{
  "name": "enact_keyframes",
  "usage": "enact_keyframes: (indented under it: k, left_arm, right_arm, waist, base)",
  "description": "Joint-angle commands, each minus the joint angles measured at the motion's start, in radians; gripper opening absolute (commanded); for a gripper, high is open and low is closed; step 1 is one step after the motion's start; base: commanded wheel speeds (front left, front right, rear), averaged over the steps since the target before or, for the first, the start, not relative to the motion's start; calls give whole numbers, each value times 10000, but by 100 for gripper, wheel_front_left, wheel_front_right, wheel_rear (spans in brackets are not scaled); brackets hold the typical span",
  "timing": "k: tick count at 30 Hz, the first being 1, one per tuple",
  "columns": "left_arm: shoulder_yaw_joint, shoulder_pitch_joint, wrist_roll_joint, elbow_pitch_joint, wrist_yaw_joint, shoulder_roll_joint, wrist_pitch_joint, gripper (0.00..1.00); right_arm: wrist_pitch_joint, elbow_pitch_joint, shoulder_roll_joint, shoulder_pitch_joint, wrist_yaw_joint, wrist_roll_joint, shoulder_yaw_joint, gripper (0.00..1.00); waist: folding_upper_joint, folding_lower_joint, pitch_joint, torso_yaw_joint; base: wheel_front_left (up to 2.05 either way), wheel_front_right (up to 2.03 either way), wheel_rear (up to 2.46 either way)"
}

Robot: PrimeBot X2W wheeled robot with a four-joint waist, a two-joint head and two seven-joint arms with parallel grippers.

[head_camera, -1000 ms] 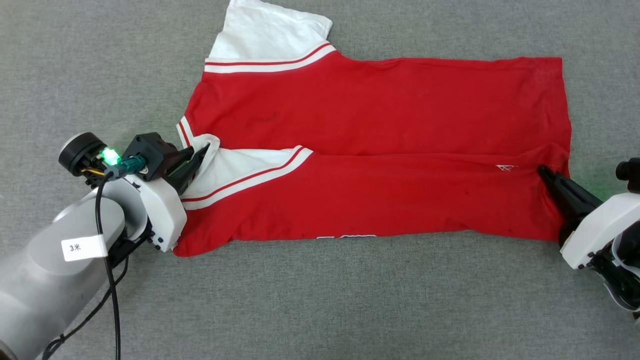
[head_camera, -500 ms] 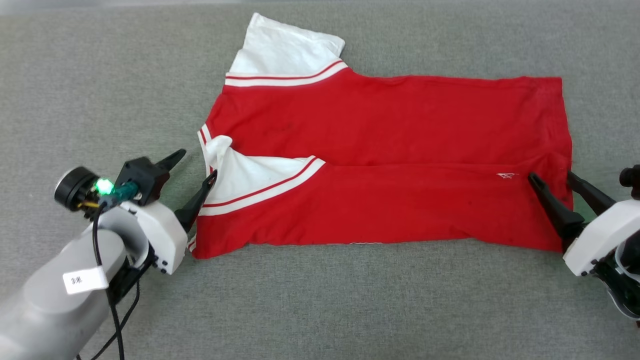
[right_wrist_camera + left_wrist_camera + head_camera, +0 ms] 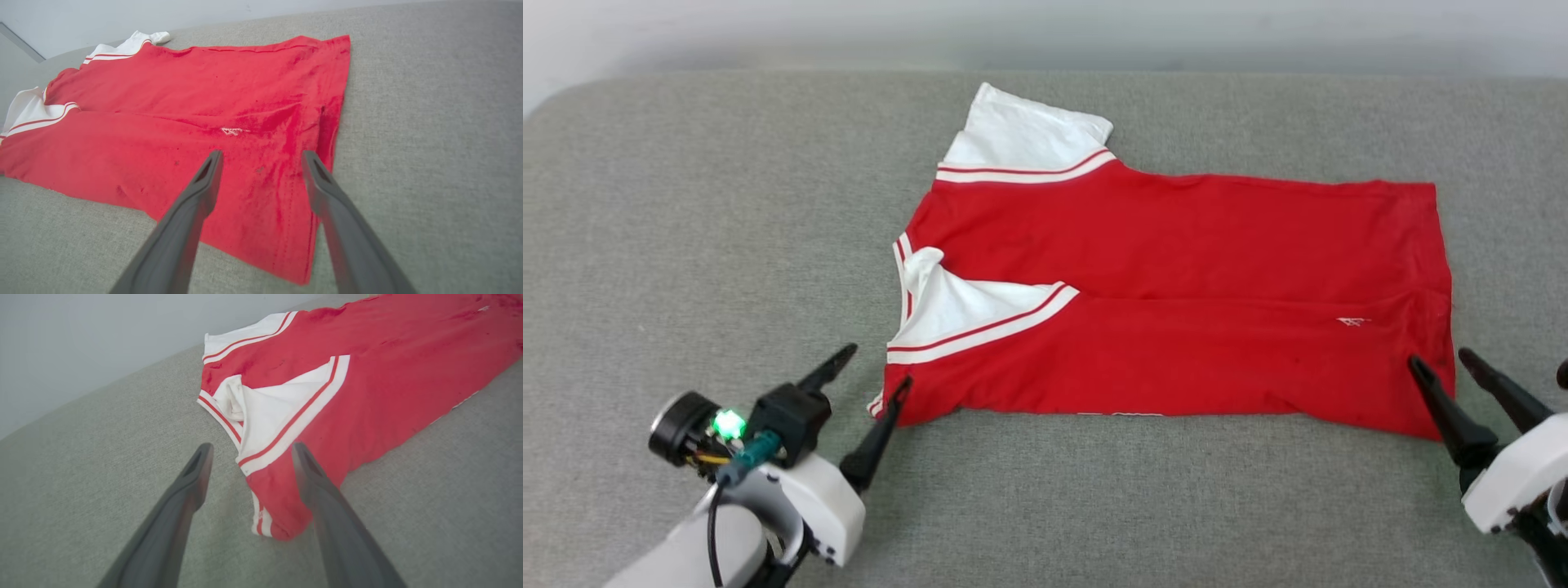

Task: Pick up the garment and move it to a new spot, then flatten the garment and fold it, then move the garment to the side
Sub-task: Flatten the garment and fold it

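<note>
the red jersey t-shirt with white short sleeves and red-and-white stripe trim (image 3: pixel 1176 269) lay folded lengthwise on the grey woven cloth surface (image 3: pixel 686 204), stretched between the two grippers. the left gripper (image 3: pixel 880 364) stood with its dark fingers spread wide and empty, the shirt's striped sleeve corner just ahead, beside its inner finger. the right gripper (image 3: pixel 1437 357) was spread too, holding nothing, one finger over the red hem corner and the other just past the edge.

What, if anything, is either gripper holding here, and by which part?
Nothing is held. The left gripper and right gripper both stand open, jaws empty, at opposite ends of the garment, which lies on the grey surface.
</note>
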Motion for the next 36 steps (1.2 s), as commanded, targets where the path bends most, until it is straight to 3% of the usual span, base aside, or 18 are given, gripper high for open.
enact_keyframes:
  k: [1, 14, 26, 36]
  left_arm:
    - [72, 360, 118, -200, 147, -21, -20, 100]
    - [637, 1651, 283, -442, 406, -524, -20, 100]
    - [958, 2076, 284, -26, 306, -1115, -21, 100]
    - [1614, 873, -2096, 365, -565, -1382, 2641, 100]
  right_arm:
    - [31, -192, 132, 383, -9, -220, -215, 100]
    - [-404, -659, 953, 2020, -9, -1421, -1239, 100]
    - [-618, -790, 1691, 2870, -9, -2209, -1723, 100]
    - [19, -964, 1972, 3041, -9, -2520, -2252, 100]
  waist:
    - [0, 0, -255, 130]
    - [0, 0, -1212, 517]
    - [0, 0, -1768, 576]
    - [0, 0, -1618, 116]
  base:
    - [0, 0, 0]
    - [0, 0, 0]
    - [0, 0, 0]
    - [0, 0, 0]
